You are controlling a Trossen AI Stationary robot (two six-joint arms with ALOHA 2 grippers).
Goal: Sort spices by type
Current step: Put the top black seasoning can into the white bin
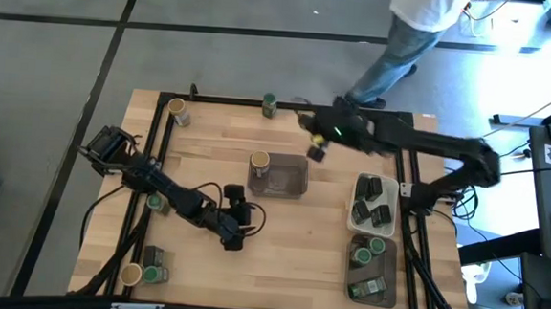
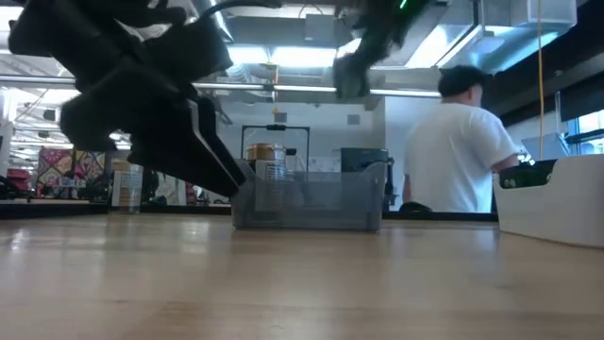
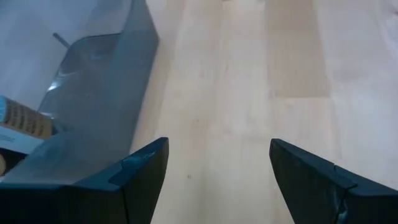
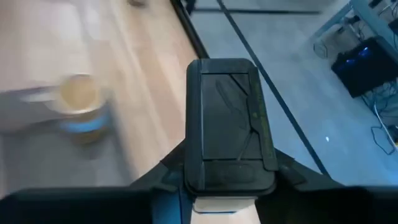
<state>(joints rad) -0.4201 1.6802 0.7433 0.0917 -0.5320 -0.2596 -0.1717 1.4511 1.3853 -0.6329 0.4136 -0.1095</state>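
Right gripper (image 1: 318, 149), raised above the desk (image 1: 289, 242) near its far edge, fingers pinching a small dark tin (image 4: 229, 134). Left gripper (image 1: 237, 231), low over the middle of the desk, fingers spread with nothing between them, just beside the grey tray (image 1: 288, 179). A tan-lidded jar (image 1: 260, 160) stands at that tray's left end. More dark tins lie in the white tray (image 1: 357, 200) by the right edge; green-lidded jars sit in the tray (image 1: 391, 277) toward the near right corner. A person (image 2: 458, 151) stands beyond the far edge.
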